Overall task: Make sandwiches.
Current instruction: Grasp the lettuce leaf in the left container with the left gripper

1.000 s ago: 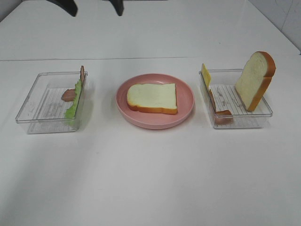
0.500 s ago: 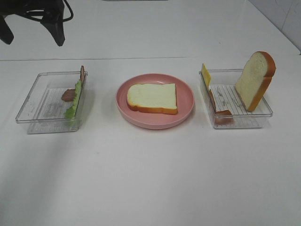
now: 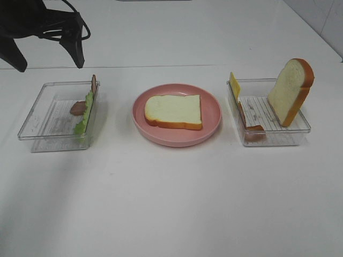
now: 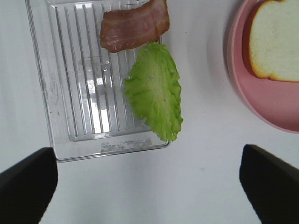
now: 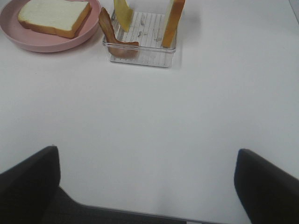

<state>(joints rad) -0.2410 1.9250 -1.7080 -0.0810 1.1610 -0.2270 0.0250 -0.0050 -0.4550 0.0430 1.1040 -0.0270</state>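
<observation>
1. Left gripper [image 3: 49, 64] hangs near the left clear plastic tray [image 3: 33, 120] holding the green lettuce leaf [image 3: 84, 115], its jaws wide and empty.
2. Right gripper [image 5: 148, 186] is also wide and empty.
3. One white, tan-crusted bread slice [image 3: 173, 111] lies flat on the pink round plate [image 3: 177, 140]; the other bread slice [image 3: 291, 91] stands in the right clear tray [image 3: 270, 140].

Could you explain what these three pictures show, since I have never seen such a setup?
This is a two-armed robot building a toy sandwich. One picture comes from a high camera; the other two from cameras on each wrist. The black shapes are the left gripper and right gripper, both open, holding nothing. On the table, a pink plate carries one bread slice. The left tray holds a lettuce leaf and a bacon strip; the right tray holds a cheese slice, more bacon and a second bread slice standing on edge.
</observation>
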